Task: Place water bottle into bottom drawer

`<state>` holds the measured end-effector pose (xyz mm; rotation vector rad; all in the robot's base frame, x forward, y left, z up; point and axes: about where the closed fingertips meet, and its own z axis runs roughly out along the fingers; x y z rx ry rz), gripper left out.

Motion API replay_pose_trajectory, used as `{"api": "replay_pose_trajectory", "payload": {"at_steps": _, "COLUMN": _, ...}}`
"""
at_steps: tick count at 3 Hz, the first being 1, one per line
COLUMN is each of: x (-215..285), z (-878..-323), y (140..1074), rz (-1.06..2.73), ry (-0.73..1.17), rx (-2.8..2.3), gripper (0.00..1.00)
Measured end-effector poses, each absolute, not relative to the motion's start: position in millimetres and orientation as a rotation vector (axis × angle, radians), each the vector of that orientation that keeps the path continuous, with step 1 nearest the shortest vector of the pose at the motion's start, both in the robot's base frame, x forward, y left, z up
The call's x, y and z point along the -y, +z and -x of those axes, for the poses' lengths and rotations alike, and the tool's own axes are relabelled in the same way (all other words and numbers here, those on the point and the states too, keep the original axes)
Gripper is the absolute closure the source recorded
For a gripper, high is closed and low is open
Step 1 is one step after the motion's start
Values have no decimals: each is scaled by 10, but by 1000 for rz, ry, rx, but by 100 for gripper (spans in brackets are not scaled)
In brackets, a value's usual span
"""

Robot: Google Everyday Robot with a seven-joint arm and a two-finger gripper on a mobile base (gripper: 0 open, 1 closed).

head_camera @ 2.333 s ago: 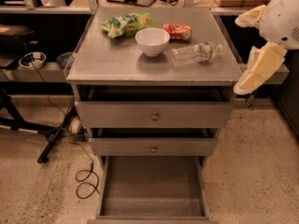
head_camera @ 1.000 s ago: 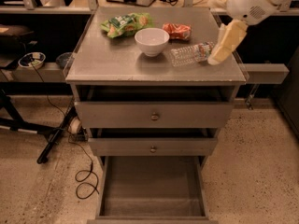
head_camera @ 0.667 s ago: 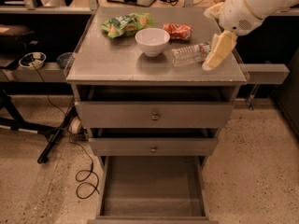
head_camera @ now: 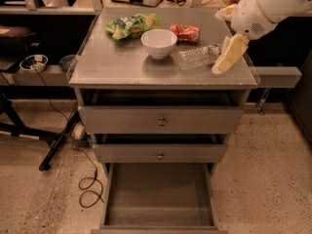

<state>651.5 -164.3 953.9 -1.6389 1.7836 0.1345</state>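
**At the cabinet top's right edge, gripper beside the bottle**

Over the right side of the cabinet top (head_camera: 117, 67), the gripper (head_camera: 222, 66) points down and left, its tip just at the right end of the water bottle (head_camera: 196, 57). It is open, and not gripping anything. The bottle lies on its side right of a white bowl (head_camera: 159, 43), below an orange-red packet (head_camera: 185, 32). A green packet (head_camera: 130, 24) lies further left. The bottom drawer (head_camera: 158, 191) stands pulled out, with nothing on its floor.
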Motion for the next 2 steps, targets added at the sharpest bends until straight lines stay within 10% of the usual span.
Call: {"api": "replay_pose_trajectory", "payload": {"at_steps": 2, "x": 1585, "z": -6844, "y": 9428, "rz": 1667, "ry": 207, "rx": -1751, "gripper": 0}}
